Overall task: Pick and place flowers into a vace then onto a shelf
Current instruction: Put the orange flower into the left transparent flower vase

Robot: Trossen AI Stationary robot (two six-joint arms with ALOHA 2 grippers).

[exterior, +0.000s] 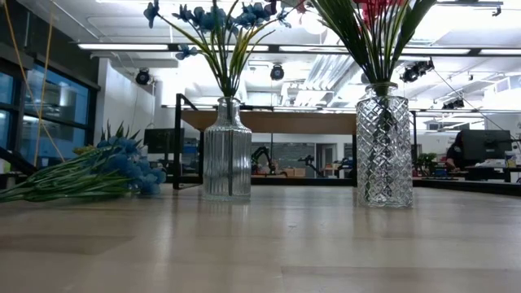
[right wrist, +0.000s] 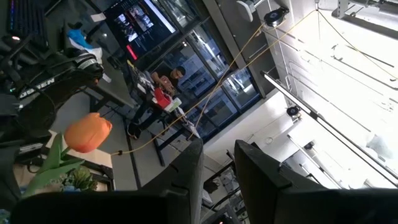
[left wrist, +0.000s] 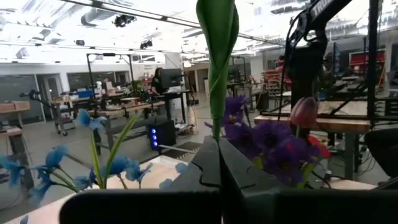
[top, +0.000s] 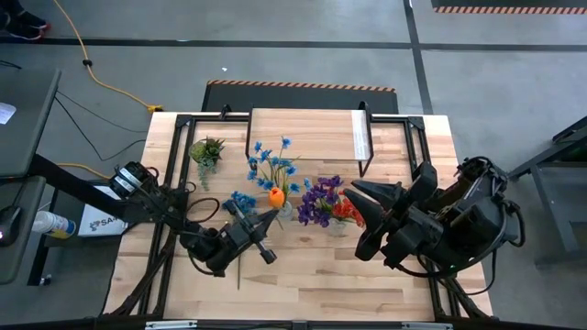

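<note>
The left gripper (top: pixel 264 225), above the table in front of the shelf (top: pixel 307 136), is clamped tight on a green stem (left wrist: pixel 216 93), which I take to belong to the orange bloom (top: pixel 276 195) beside the narrow glass vase (exterior: pixel 227 150). The stem is long and floppy. If it swings wide of that small neck, it could snag the blue flowers (exterior: pixel 216 20) already standing in there, or nudge the vase and tip it. The right gripper (right wrist: pixel 219 149) hangs a little to the side, also in front of the shelf, its fingers a narrow gap apart with nothing between them. Close by is the second vase (exterior: pixel 383 146) of red and purple blooms. Another blue bunch (exterior: pixel 98 171) lies flat on the tabletop, about as far from the shelf as the vases
</note>
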